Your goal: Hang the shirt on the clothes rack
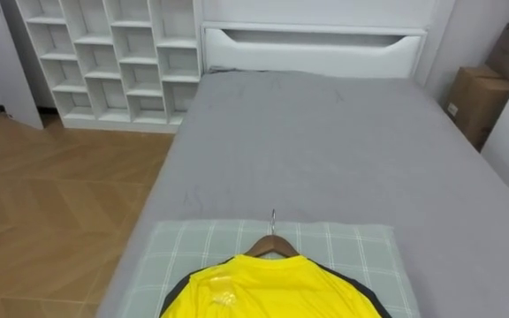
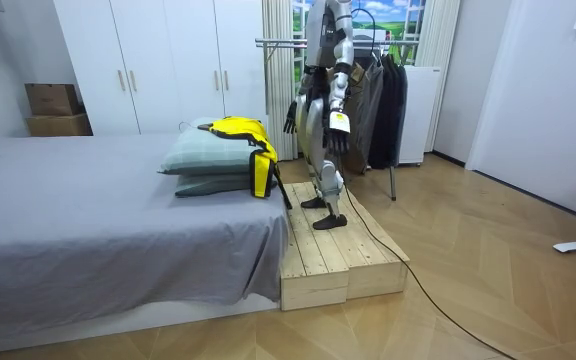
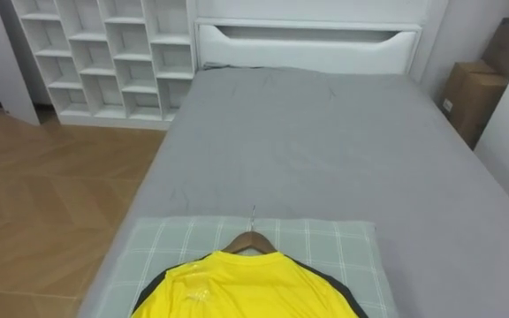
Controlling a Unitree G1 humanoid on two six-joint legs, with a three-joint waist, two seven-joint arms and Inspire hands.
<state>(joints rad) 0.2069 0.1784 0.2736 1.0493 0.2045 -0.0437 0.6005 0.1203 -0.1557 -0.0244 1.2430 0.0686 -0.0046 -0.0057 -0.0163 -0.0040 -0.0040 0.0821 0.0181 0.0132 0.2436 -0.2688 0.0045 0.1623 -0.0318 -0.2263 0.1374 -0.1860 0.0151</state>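
Left hand (image 2: 339, 138), right hand (image 2: 290, 119) hung loose; smart play was gripping the hanger (image 1: 272, 245) by its neck at the end of the bed (image 1: 325, 141)

yellow shirt (image 1: 272, 291) w/ hanger (image 1: 273, 242) on pillow (image 1: 352, 247)

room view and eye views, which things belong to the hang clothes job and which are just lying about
For the job: yellow shirt, wooden hanger inside it, clothes rack behind the robot.

Just there: grey bed, checked pillow under the shirt, white cubby shelf, cardboard boxes, wooden platform, dark clothes already hanging on the rack.
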